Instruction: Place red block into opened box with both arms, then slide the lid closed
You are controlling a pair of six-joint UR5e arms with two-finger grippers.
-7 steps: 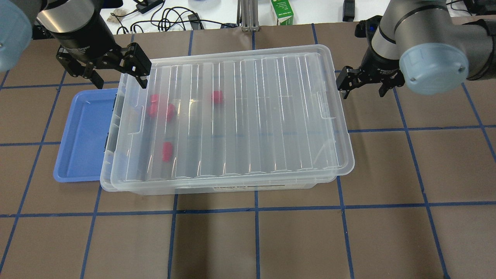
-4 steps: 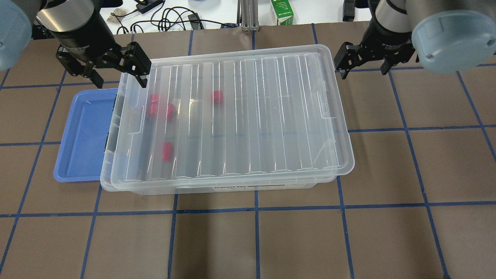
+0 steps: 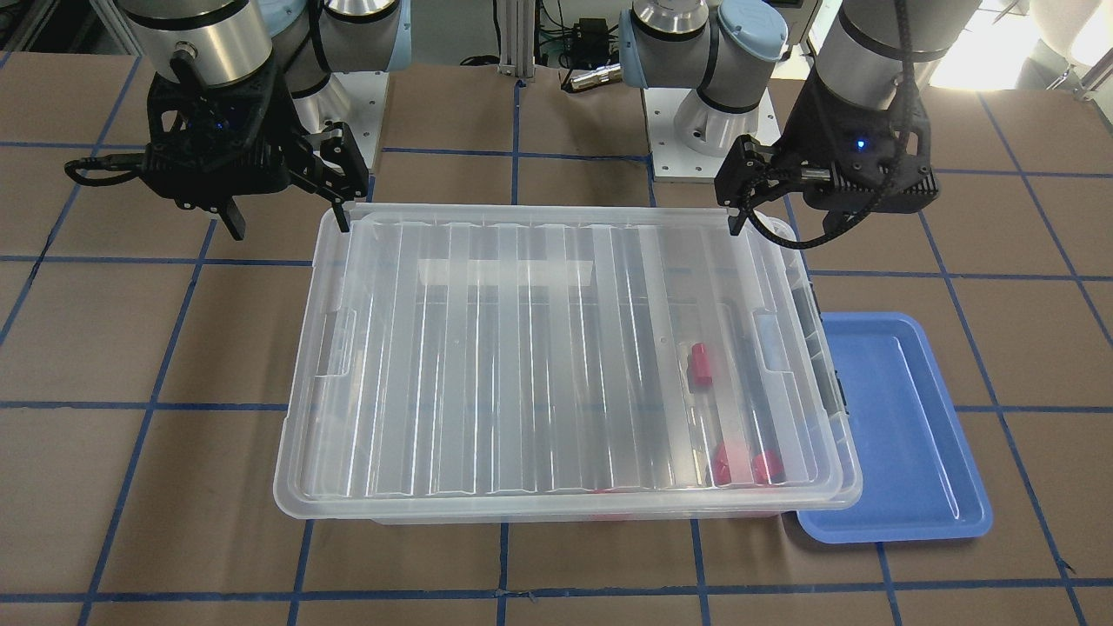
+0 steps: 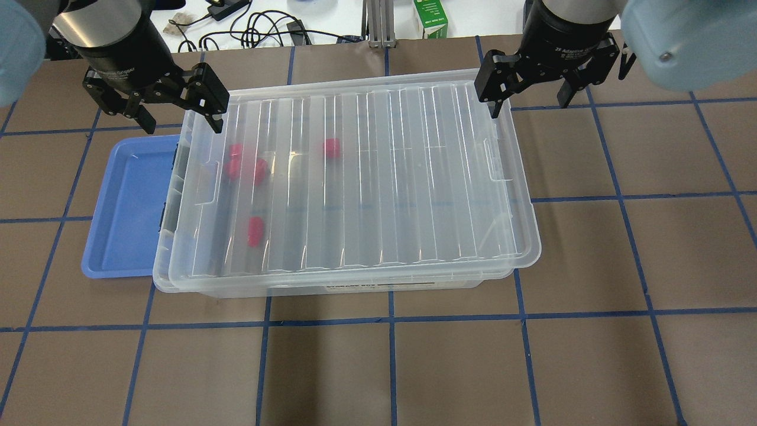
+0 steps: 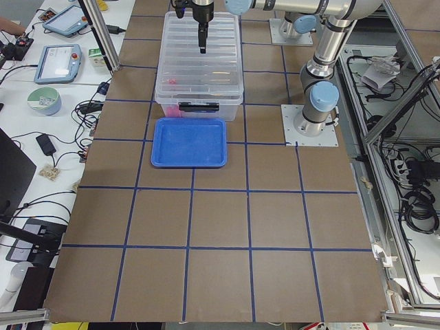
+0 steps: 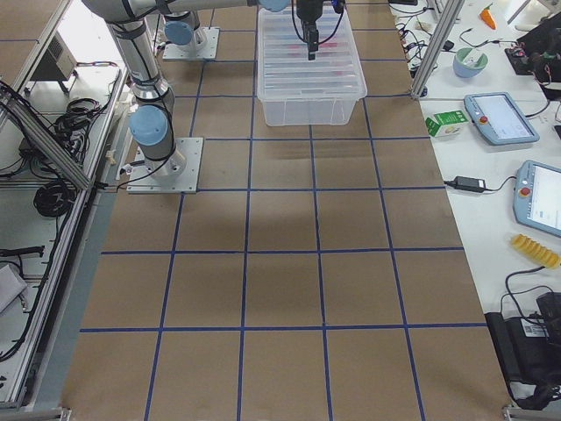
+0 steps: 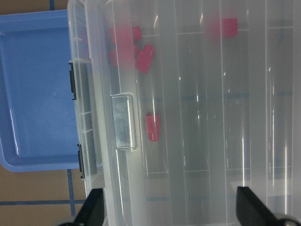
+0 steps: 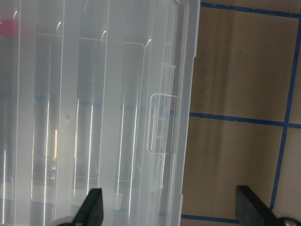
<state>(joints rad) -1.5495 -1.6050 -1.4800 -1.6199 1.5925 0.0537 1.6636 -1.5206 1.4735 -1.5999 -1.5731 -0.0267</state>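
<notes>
Overhead exterior: right pincer shifted over lid corner, jaws spread.

Red blocks lying inside clear box; ribbed lid atop, nearly closed.

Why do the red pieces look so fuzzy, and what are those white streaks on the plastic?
Overhead exterior view: the red blocks look soft because they are seen through the ribbed, translucent lid; the white streaks are room light glinting off its ribs. Left wrist-mounted view: the same smearing of the blocks' edges. Exterior front-facing view: a washed-out bright patch in the top right corner.
</notes>
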